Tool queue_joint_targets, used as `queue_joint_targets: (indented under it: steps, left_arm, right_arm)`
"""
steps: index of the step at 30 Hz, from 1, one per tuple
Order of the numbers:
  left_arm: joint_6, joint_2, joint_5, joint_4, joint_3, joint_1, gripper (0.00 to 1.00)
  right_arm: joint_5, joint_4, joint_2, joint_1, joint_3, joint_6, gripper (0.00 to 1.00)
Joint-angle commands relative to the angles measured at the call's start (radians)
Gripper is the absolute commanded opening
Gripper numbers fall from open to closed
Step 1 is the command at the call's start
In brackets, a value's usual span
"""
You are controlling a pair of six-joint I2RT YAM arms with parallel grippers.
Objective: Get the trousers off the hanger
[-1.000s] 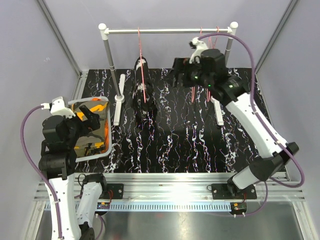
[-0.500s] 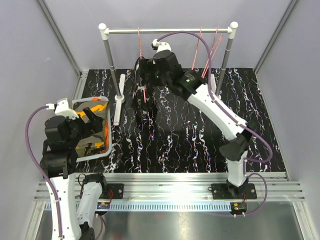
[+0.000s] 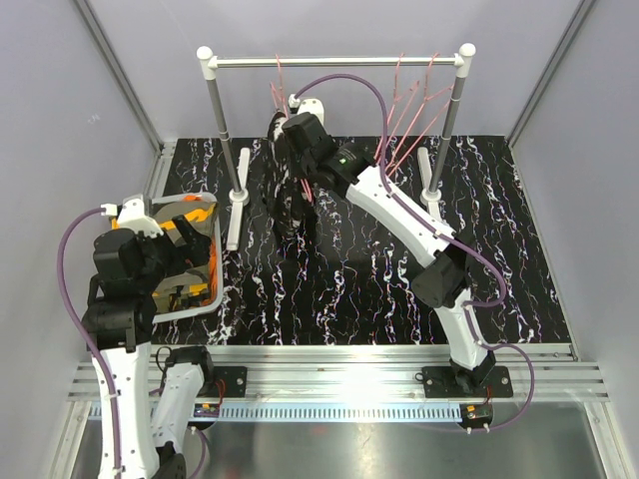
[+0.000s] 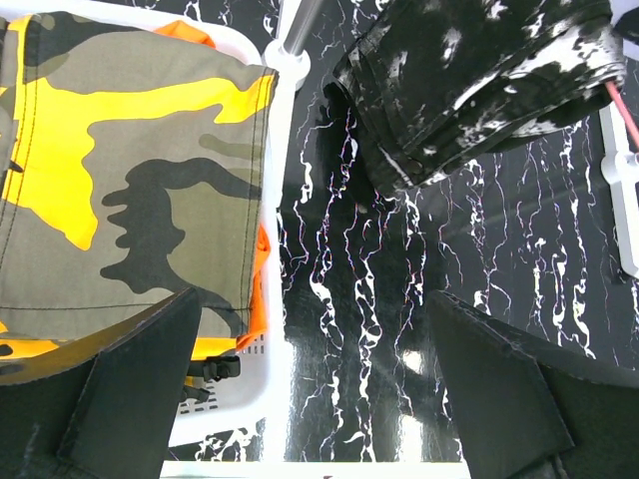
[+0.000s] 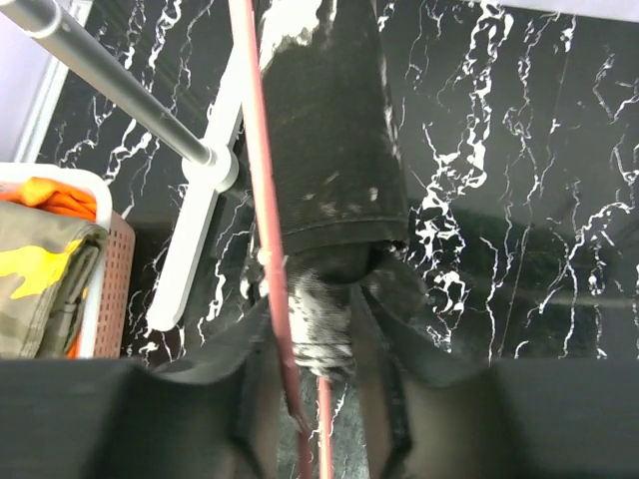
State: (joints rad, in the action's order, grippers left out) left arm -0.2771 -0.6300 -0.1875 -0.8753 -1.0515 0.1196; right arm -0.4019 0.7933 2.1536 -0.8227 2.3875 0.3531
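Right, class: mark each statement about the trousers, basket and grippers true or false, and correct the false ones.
1. The black trousers hang on a red hanger from the rail. True.
2. The camo trousers hang on the rail. False: they lie in the basket.
3. The left gripper is shut. False: it is open, above the basket's edge.
4. The right gripper has the black trousers between its fingers. True.

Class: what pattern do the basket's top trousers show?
Olive-and-orange camouflage trousers; clearest in left wrist view.
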Motion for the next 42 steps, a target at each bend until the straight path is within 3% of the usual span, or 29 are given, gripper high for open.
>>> queue_joint_targets:
  steps: [1,5,6,12,15,34,37,42]
  left_arm:
    - [0.019,-0.005,-0.04,0.025,0.007,-0.008,0.99]
    - [0.023,-0.004,-0.03,0.025,0.01,-0.015,0.99]
    - [0.024,-0.004,-0.029,0.025,0.01,-0.02,0.99]
    - [0.026,-0.008,-0.03,0.022,0.013,-0.028,0.99]
    - [0.024,-0.011,-0.033,0.022,0.012,-0.028,0.99]
    - [-0.014,-0.122,-0.105,0.078,-0.042,-0.051,0.99]
    - [-0.054,-0.129,-0.066,0.14,-0.045,-0.107,0.99]
    - [-0.128,-0.218,0.098,0.231,-0.084,-0.354,0.99]
  right_arm:
    - [-0.011,-0.074,-0.04,0.005,-0.024,-0.023,0.36]
    - [-0.003,-0.078,-0.032,0.007,-0.017,-0.042,0.22]
    - [-0.006,-0.077,-0.031,0.007,-0.013,-0.048,0.13]
    - [-0.003,-0.104,-0.06,0.007,-0.011,-0.071,0.09]
    - [-0.011,-0.109,-0.075,0.007,0.004,-0.086,0.0]
    - [-0.023,-0.137,-0.193,0.007,0.058,-0.177,0.0]
    - [-0.005,-0.143,-0.212,0.007,0.056,-0.175,0.0]
    - [0.009,-0.157,-0.267,0.007,0.047,-0.167,0.0]
